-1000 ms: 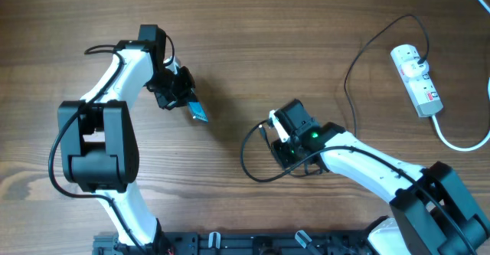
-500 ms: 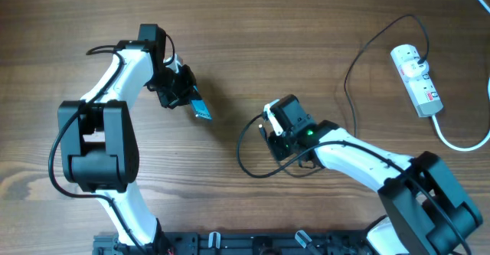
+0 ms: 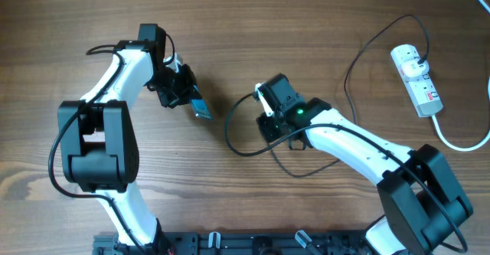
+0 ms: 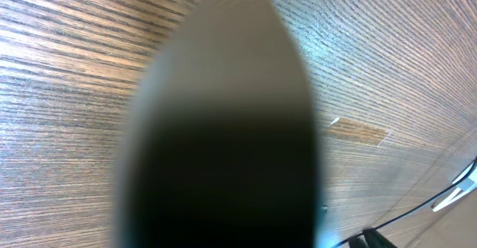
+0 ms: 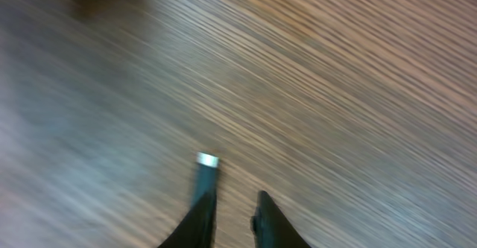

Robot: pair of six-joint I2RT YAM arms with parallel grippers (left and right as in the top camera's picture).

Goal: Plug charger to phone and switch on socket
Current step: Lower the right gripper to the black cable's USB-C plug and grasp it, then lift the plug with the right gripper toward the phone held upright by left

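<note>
Wood-grain table [image 3: 306,25], both arms over it. I've got the left gripper [image 3: 187,96] clamped on the phone [image 3: 202,111], gripping it by one short end. The teal screen sticks out down-right from the jaws at a tilt. From overhead I can't tell whether its free end touches the wood. The left wrist view is no help: a big blurred dark shape fills the middle, too soft to name, with wood grain around it and a thin black line at the bottom right.

The right gripper [image 3: 265,125] sits just right of the phone, close but apart from it. It is partly open, not holding the charger [image 3: 346,79]. In the right wrist view the small metal-tipped connector [image 5: 206,161] lies ahead of the two dark fingers [image 5: 272,222], on bare wood. The connector touches nothing but the wood in that view.

From under the gripper the black cable makes a loose loop on the table to the left and below the wrist, then runs right and up in a wide arc to the socket [image 3: 417,81]. The socket lies flat near the right edge, well apart from both grippers, with a red mark toward its lower end. The thick white cord [image 3: 459,144] leaves its lower end and curves off right.
</note>
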